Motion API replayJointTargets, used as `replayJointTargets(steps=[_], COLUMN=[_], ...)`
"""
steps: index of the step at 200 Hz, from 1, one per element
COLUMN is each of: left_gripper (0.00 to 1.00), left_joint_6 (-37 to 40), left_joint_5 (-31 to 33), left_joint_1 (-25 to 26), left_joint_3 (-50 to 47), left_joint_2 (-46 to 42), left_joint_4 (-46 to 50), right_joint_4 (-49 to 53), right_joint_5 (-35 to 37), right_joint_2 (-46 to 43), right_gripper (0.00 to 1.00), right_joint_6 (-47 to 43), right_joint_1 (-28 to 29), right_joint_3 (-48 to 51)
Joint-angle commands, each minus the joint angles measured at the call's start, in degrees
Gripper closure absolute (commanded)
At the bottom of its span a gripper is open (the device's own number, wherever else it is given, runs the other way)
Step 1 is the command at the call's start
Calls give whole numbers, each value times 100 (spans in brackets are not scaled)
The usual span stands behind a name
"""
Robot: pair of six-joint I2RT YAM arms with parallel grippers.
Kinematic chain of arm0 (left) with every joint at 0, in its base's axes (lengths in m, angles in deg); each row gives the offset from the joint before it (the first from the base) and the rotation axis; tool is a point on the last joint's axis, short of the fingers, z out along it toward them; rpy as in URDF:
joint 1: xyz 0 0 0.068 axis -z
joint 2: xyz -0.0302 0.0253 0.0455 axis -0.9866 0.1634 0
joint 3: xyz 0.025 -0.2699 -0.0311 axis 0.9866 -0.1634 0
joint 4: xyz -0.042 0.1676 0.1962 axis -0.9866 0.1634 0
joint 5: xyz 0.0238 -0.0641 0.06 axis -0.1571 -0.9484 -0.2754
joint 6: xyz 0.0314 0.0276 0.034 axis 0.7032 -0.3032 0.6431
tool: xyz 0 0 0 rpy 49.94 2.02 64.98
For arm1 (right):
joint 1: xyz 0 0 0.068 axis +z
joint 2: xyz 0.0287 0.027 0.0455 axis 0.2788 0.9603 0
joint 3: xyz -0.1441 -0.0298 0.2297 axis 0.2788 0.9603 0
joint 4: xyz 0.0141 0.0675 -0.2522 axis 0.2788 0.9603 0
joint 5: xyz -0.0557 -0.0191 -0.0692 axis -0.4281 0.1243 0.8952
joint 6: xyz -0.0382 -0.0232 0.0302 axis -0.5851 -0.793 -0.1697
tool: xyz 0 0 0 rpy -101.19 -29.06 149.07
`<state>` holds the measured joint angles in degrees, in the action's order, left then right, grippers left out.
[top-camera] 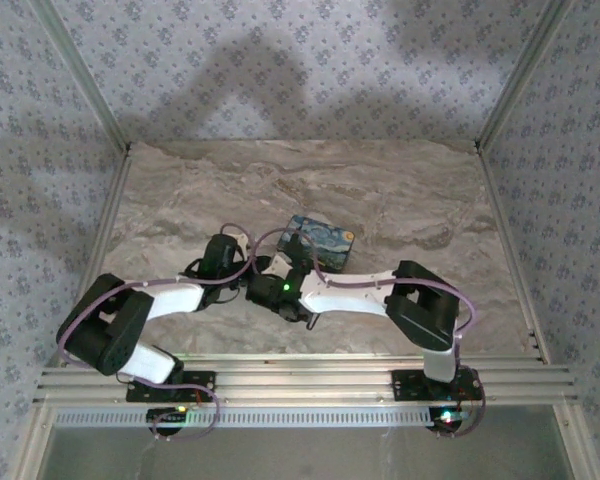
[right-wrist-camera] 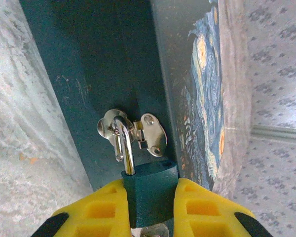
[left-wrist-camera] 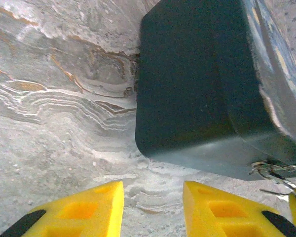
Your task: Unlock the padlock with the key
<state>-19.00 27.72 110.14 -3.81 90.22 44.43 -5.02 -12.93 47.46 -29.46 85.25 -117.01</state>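
From above: marble table [top-camera: 400, 190] inside patterned walls, with a small box [top-camera: 328, 240] with a blue-and-yellow painted lid lying near the middle. Left arm [top-camera: 170, 298] and right arm [top-camera: 350, 295] both bent inward, their dark ends close together at the near left side of the box. Padlock too small to pick out from here

From the left wrist: left pincer [left-wrist-camera: 153, 190] standing apart, yellow fingers [left-wrist-camera: 96, 210] with only bare table between them, nothing gripped. Just ahead, the dark rounded corner of the box resting on the table, clear of both fingers. At its lower right edge, a tangle of bright metal [left-wrist-camera: 271, 172], partly cut off by the frame

From the right wrist: right pincer [right-wrist-camera: 149, 186] clamped on the padlock [right-wrist-camera: 149, 173], one yellow finger pressed against each side of its dark teal body. Silver shackle [right-wrist-camera: 124, 145] rising out of that body and threaded through the shiny clasp [right-wrist-camera: 138, 129] fixed to the dark side wall of the box. Painted lid running along the right. Under the padlock, at the very bottom edge, a sliver of silver metal [right-wrist-camera: 152, 230], too cropped to tell whether key or not
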Motion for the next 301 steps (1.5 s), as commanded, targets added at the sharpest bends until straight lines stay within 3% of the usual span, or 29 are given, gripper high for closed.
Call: replayJointTargets(steps=[1, 35, 76, 150, 212, 301], left_gripper=[64, 64, 64, 64, 64, 64], left_joint_6=[50, 209, 317, 420, 537, 502], left_joint_5=[-218, -334, -376, -658, -719, -704], left_joint_1=[-154, -327, -499, -803, -906, -906], left_joint_3=[106, 86, 12, -29, 145, 209], left_joint_2=[-52, -216, -378, -491, -477, -350], left_joint_4=[-73, 194, 340, 485, 810, 851], right_joint_4=[-833, -1631, -1759, -2021, -1944, -1825], right_joint_5=[656, 973, 1118, 1271, 1141, 139], right_joint_2=[215, 559, 963, 825, 821, 714], right_gripper=[100, 100, 100, 100, 100, 100], right_joint_6=[-573, -1078, -1220, -1832, -2399, -2821], right_joint_1=[64, 90, 82, 24, -45, -410], right_joint_3=[366, 771, 591, 376, -64, 1])
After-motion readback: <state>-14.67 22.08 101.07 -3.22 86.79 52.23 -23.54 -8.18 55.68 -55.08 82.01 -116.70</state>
